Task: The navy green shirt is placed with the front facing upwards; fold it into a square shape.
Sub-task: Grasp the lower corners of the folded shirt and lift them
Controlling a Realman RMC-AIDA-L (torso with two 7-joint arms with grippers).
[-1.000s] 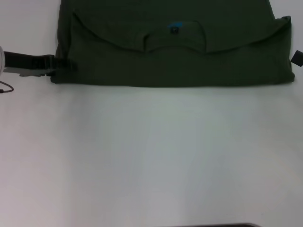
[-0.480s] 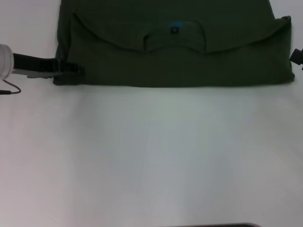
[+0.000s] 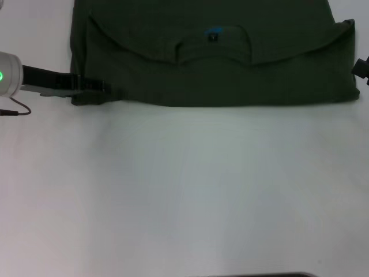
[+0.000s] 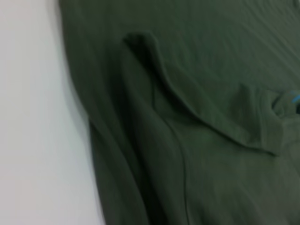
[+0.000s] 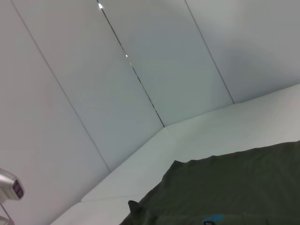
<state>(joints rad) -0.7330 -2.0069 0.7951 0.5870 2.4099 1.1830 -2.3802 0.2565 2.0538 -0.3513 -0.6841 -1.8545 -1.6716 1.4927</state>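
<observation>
One navy green shirt (image 3: 219,63) lay across the far side of the white table (image 3: 184,190), already doubled over so that its near edge ran as a straight fold line and its plain back faced up. The neckline (image 3: 213,49) curved open in the middle of the upper layer, with a small dark label and a touch of teal print showing inside it. No lettering was visible, apparently because the front was folded inward. At the shirt's near left corner, the left gripper (image 3: 97,86) reached in low over the table from the robot's left side, its dark fingers lying on or under the bunched cloth at that corner. Whether they were pinched on the fabric or merely resting against it could not be told, since the dark fingers merged with the dark cloth. Seen from the left wrist, the material beneath that arm rose in soft ridges, which suggested the corner was being gathered for a sideways fold toward the middle. At the shirt's right edge, only a dark sliver of the right gripper (image 3: 361,69) showed, close beside the cloth, and its opening could not be made out. It seemed placed to handle the opposite end.
</observation>
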